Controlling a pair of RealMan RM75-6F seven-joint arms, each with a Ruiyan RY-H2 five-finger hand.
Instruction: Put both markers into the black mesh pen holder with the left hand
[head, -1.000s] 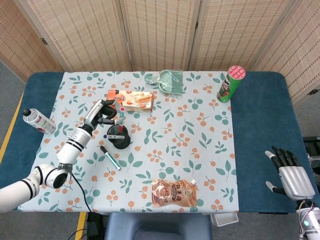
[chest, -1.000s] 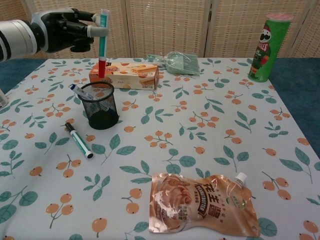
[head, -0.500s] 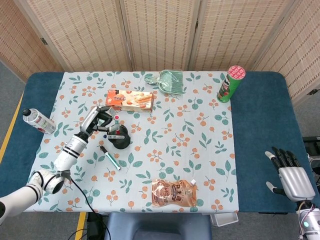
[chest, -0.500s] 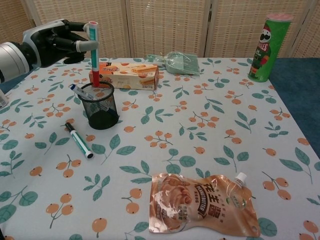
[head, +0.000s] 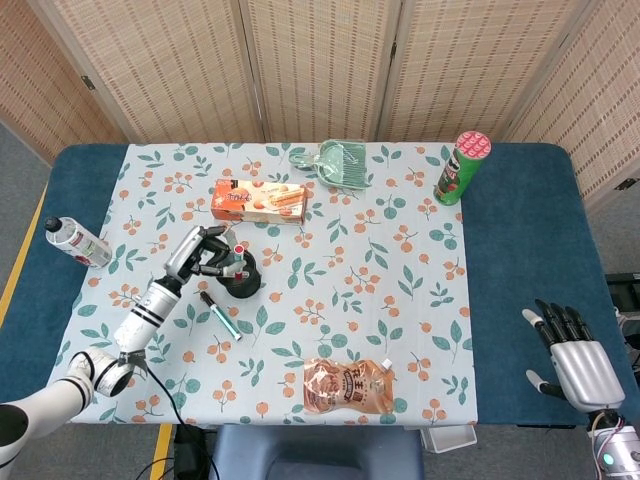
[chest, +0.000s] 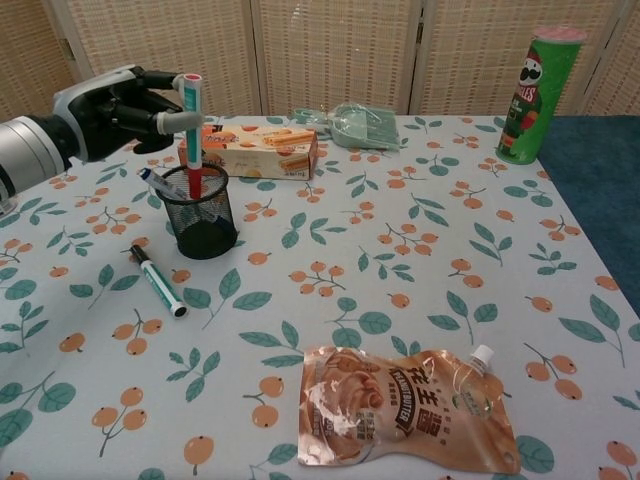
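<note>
**Markers: one going in, one waiting on the bench**

Marker number one, the teal one with the red cap (chest: 191, 130), is pinched upright in the left hand (chest: 118, 110), fingers closed on its upper part so the red end points straight down into the black mesh pen holder (chest: 201, 210). Holding it vertical makes sense, since the opening is narrow and a tilted pen would catch the rim. The tip already sits inside the mesh, so I'd guess letting go is next.

Something with a blue cap (chest: 160, 182) leans at the holder's left rim, can't tell exactly what it is. The second marker (chest: 159, 280), black cap and teal body, lies flat on the bench just beside the holder, on the near side, easy reach for the same hand.

The right hand (head: 580, 360) hangs idle, well apart, fingers spread, holding nothing.
</note>
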